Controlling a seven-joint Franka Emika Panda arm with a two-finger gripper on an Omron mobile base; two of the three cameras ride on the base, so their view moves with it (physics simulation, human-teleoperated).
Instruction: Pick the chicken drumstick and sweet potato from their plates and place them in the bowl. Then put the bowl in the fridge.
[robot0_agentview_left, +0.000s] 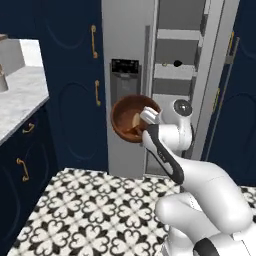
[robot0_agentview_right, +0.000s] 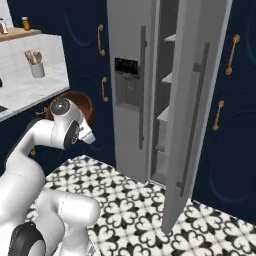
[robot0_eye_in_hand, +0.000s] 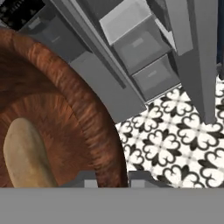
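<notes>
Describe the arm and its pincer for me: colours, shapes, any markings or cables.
The arm is glossy white with rounded, bulbous segments and dark grey to black bands at the joints. A round grey cap with a dark ring sits on the wrist joint. The pincer shows two small dark grey finger tips. No cables or lettering are visible.
</notes>
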